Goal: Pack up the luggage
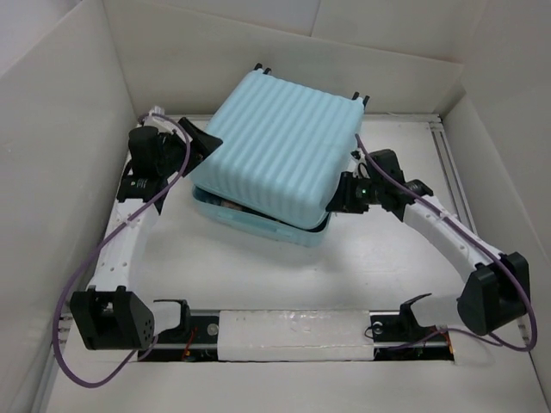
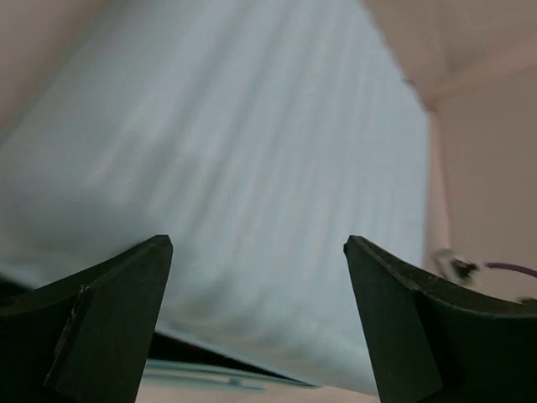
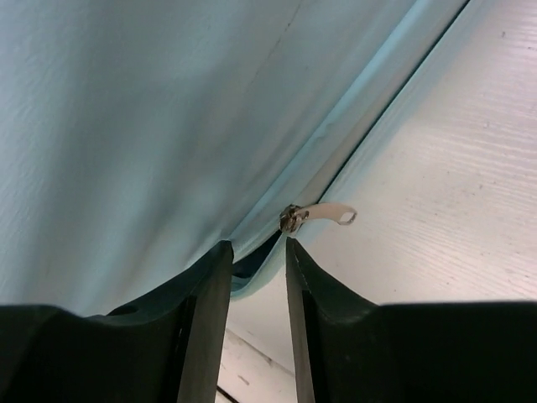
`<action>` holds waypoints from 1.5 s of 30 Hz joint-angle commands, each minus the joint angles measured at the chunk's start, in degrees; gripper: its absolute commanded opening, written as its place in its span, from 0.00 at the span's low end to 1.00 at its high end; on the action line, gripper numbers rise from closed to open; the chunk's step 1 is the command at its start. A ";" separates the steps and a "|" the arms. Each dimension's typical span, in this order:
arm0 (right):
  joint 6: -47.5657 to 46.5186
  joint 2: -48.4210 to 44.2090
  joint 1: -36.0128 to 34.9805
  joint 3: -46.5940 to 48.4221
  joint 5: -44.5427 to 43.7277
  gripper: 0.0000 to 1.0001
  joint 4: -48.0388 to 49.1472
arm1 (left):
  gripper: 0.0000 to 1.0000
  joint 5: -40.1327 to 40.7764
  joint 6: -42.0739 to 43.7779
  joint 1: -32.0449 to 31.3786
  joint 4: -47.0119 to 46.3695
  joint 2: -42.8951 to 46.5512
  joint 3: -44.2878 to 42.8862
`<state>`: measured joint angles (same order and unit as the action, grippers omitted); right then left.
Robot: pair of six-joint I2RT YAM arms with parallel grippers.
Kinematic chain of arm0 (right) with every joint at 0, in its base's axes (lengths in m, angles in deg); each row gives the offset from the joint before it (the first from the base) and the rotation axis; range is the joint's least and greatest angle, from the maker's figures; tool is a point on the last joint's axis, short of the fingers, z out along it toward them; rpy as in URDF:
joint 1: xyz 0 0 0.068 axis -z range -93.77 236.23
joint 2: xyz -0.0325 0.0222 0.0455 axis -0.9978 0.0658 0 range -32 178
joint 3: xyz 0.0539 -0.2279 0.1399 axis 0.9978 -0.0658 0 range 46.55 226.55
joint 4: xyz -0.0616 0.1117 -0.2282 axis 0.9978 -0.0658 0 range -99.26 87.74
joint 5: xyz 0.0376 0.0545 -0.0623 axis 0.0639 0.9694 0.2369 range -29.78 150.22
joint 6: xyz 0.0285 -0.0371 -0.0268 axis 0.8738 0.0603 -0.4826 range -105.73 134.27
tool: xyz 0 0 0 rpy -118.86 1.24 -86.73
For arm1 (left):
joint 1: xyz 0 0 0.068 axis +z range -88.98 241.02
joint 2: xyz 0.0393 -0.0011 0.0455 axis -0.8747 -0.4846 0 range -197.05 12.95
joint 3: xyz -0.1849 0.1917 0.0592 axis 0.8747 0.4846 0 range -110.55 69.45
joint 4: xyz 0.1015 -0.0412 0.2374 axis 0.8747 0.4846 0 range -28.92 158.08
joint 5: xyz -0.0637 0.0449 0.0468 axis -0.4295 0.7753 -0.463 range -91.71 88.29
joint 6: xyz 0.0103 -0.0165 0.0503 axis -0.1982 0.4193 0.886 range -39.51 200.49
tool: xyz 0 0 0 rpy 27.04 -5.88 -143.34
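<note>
top external view: luggage (image 1: pixel 280 151) lies flat near the middle of the table (image 1: pixel 379 267), somewhat toward the far side, ribbed aqua shell uppermost.
lid: lowered over the base but sitting skewed; a dark gap runs along the near edge, with the base rim showing beneath it.
casters (image 1: pixel 261 68): dark, sticking out at the far edge of the shell.
left gripper (image 1: pixel 205 142): at the luggage's left side, tips by the lid's edge; contact cannot be confirmed.
left wrist view: fingers (image 2: pixel 109 311) stand wide apart with nothing between them; the ribbed shell fills the view ahead, blurred.
right gripper (image 1: pixel 337 200): at the near right corner of the luggage, level with the seam.
right wrist view: fingers (image 3: pixel 201 319) parted by a narrow gap, pinching nothing that can be seen; the shell's lower rim shows through the gap.
zip pull (image 3: pixel 323 215): metal slider and pale tab on the seam, just beyond the fingertips, clear of both.
surroundings: white walls (image 1: pixel 52 129) enclose the table; a purple cable (image 1: pixel 65 318) loops beside the left arm.
</note>
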<state>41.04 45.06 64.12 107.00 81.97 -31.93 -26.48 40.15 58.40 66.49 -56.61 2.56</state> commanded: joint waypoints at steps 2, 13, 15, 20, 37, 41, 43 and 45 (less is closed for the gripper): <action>-3.55 -6.72 1.01 -1.20 -2.77 0.38 1.73 | 0.84 8.57 4.56 2.96 6.00 4.42 2.13; -1.89 -26.26 5.63 -26.33 -6.58 0.11 30.88 | 0.41 10.90 3.61 -2.75 17.62 14.88 6.41; -1.19 -24.50 9.52 -27.66 5.96 0.00 35.65 | 0.35 10.19 3.08 -2.75 18.93 15.67 9.84; -0.67 -12.83 17.08 -25.99 19.53 0.09 48.46 | 0.33 10.55 3.07 -6.18 20.96 17.52 13.09; 15.85 8.71 18.24 -31.00 42.40 0.68 85.10 | 0.45 -8.00 -8.52 -6.70 4.62 23.68 30.07; 17.18 11.27 17.10 -31.00 43.54 0.68 87.85 | 0.47 -10.12 -8.53 -9.15 3.99 23.07 31.39; 16.65 11.97 17.10 -31.00 43.54 0.68 87.85 | 0.48 -10.12 -8.01 -13.10 2.95 21.93 32.52; 16.65 12.77 16.40 -31.00 43.54 0.68 87.85 | 0.48 -4.78 -7.48 -23.10 3.46 18.59 31.57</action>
<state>57.41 57.39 81.56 75.92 123.24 49.36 -32.38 32.18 43.76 72.67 -35.19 33.97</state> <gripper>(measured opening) 0.678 0.474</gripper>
